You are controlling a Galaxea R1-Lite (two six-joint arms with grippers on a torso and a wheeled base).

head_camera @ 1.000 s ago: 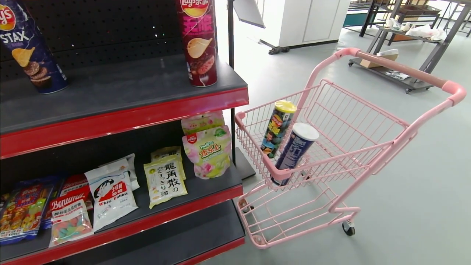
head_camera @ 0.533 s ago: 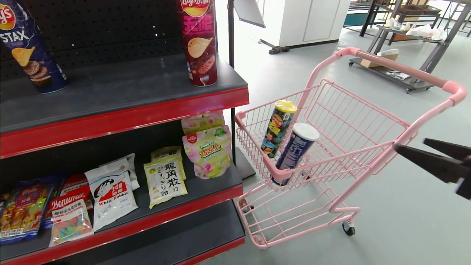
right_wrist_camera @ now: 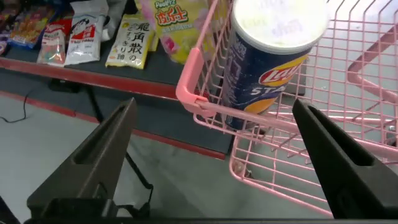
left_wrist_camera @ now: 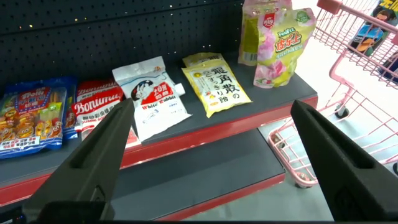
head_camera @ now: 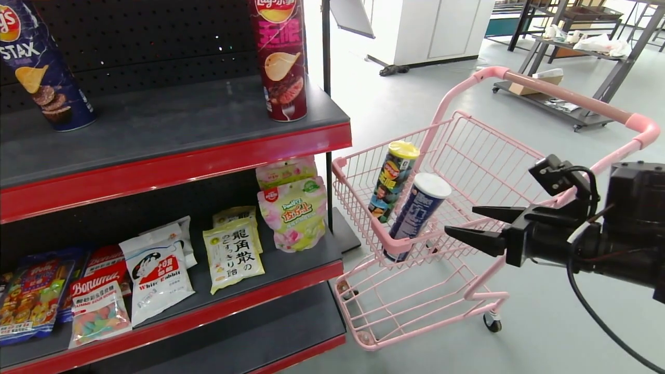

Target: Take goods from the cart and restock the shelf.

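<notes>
Head view, right pincer (head_camera: 460, 219) open, empty, near blue can (head_camera: 418, 213) in cart (head_camera: 561, 96), left pincer (left_wrist_camera: 211, 106) open, empty

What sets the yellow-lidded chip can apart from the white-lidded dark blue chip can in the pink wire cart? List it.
Cap: yellow on the yellow-lidded chip can, white on the white-lidded dark blue chip can. Print: multicoloured on the former, mostly dark blue on the latter. Place: the former stands farther back, the latter leans harder at the near rim. Both are tall cylinders in the pink wire cart.
</notes>
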